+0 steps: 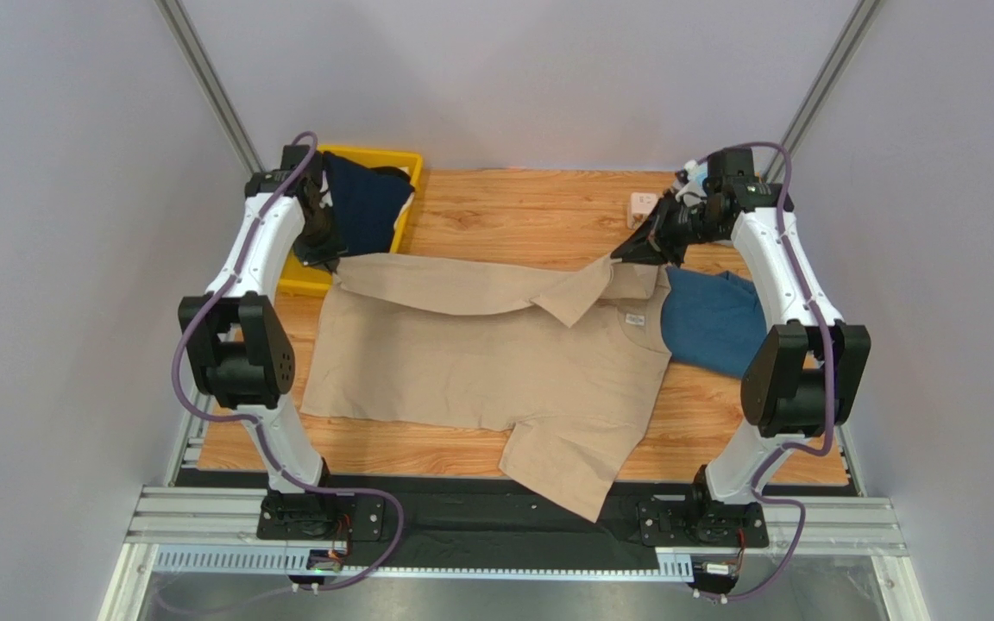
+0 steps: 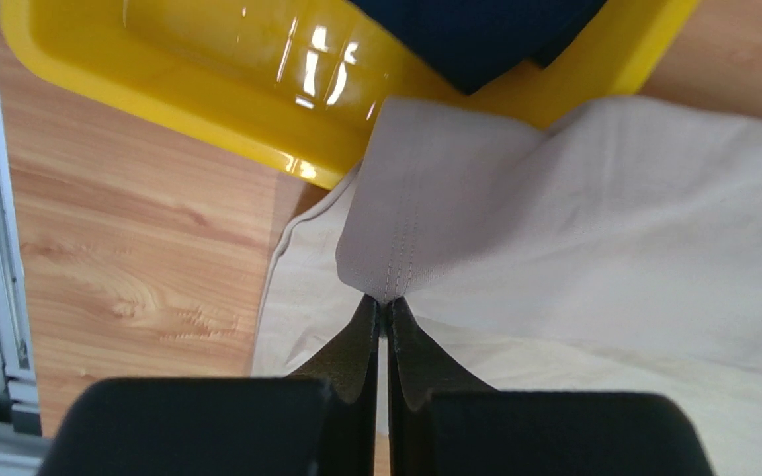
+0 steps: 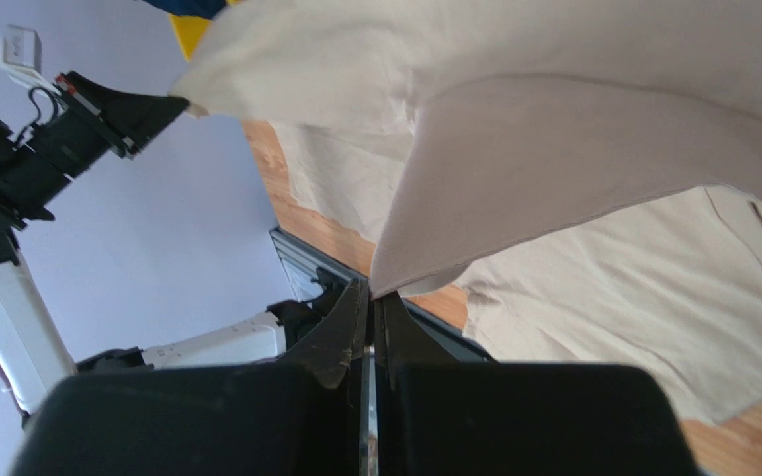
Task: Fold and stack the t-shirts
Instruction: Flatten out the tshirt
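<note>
Beige t-shirt (image 1: 476, 369), far edge lifted, left pincer (image 2: 385, 307) pinching one corner, right pincer (image 3: 373, 297) pinching the other

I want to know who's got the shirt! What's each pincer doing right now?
Left pincer: shut on the beige t-shirt, at its stitched hem.
Right pincer: shut on another edge of the beige t-shirt.
</note>
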Controlling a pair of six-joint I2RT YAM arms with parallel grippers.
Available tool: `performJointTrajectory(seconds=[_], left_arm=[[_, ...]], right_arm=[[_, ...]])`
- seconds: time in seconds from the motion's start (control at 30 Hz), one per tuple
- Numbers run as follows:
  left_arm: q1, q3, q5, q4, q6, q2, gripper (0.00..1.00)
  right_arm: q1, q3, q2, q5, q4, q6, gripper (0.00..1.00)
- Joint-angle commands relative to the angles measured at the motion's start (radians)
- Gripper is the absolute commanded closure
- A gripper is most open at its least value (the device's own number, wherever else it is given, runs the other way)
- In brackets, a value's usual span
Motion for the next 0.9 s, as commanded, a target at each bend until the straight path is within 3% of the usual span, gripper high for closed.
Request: performJointTrajectory(seconds=[0.0,0.3,0.5,0.87], left_arm=[[0.006,0.053,0.043,0.059,-0.041,-0.145,1.00],[0.007,-0.072,0.105,0.142,-0.101,-0.398,1.00],[0.006,-0.167,0.152,0.174,-0.156,-0.597,1.00],[-0.063,-0.186,0.258,0.125,-0.311,-0.794,1.00]], right_arm=[[-0.002,0.117,-0.009,-0.025,0.107,0.096,1.00],[-0.040,0.207,-0.089,-0.065,0.149,0.179,1.00],[-0.042,0.206,-0.233,-0.085,0.190,0.243,1.00],[-0.065,0.298,-0.486,-0.123,0.271,0.409,1.00]])
